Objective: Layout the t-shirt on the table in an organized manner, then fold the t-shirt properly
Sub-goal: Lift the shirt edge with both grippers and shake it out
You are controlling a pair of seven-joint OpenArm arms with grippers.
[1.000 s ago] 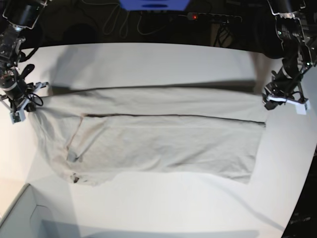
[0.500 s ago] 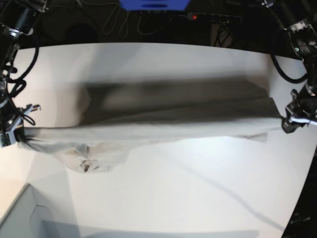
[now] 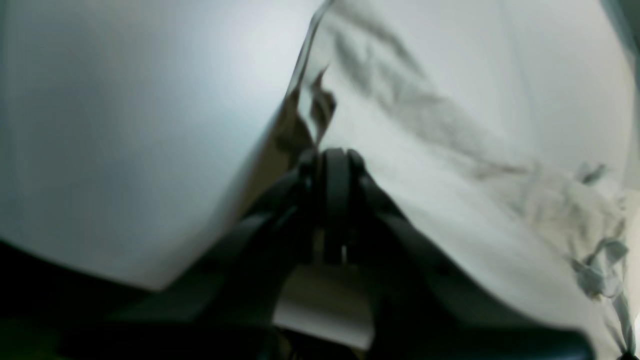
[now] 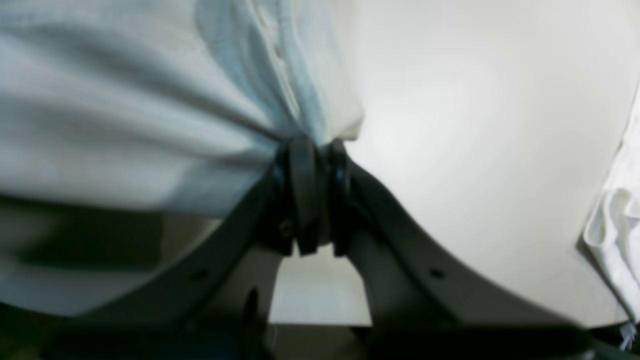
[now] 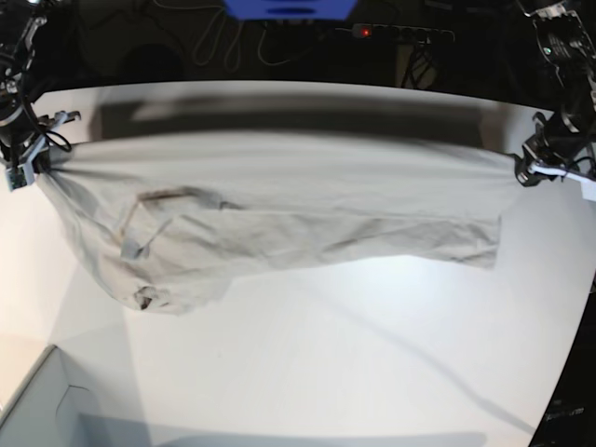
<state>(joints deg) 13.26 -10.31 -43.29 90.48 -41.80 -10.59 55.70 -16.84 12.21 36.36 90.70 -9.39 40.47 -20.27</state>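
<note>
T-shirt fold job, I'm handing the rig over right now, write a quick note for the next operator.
Left gripper: shut on one end of the t-shirt.
Right gripper: shut on the opposite end.
The shirt hangs stretched between the two arms above the white table, its lower part sagging, bunched and wrinkled near the right arm's side.
Done: shirt picked up and spread wide.
Left: lay it down flat and smooth, then make the folds.

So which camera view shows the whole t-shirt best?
The base view: the t-shirt appears whole there, stretched between both arms above the table. Each wrist view shows only part of the shirt.
</note>
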